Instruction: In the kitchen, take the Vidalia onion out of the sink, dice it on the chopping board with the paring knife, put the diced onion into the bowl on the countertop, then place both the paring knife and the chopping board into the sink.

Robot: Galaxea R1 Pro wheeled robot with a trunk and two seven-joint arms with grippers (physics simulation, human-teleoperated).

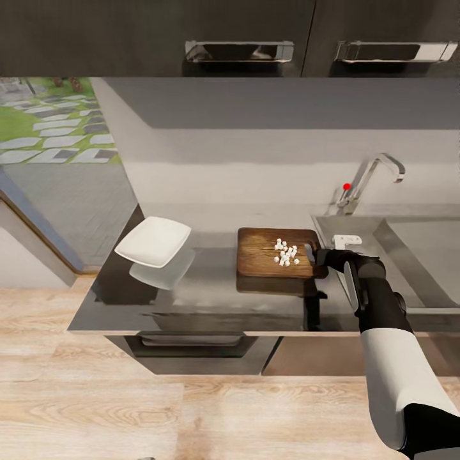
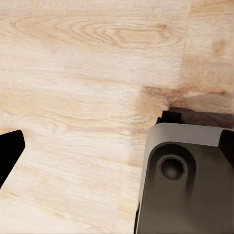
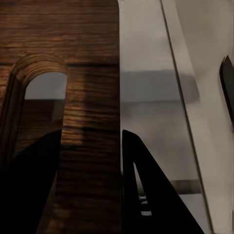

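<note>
Head view shows the right gripper [image 1: 311, 254] at the chopping board [image 1: 265, 252], its jaws clamped on the board's handle-hole end nearest the sink [image 1: 409, 243], with diced onion [image 1: 285, 252] on the board. Beyond the board's other end the bowl [image 1: 153, 241] sits on the worktop [image 1: 211, 300]. Left jaws' state cannot be told.

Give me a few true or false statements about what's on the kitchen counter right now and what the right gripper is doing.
1. Diced onion pieces lie on the chopping board. True.
2. The bowl holds diced onion. False: it looks empty.
3. The right gripper is at the board's handle-hole end, its fingers on either side of the strip beside the hole. True.
4. The chopping board is in the sink. False: it is on the countertop, beside the sink.
5. The bowl sits between the board and the sink. False: it is on the board's far side.
</note>
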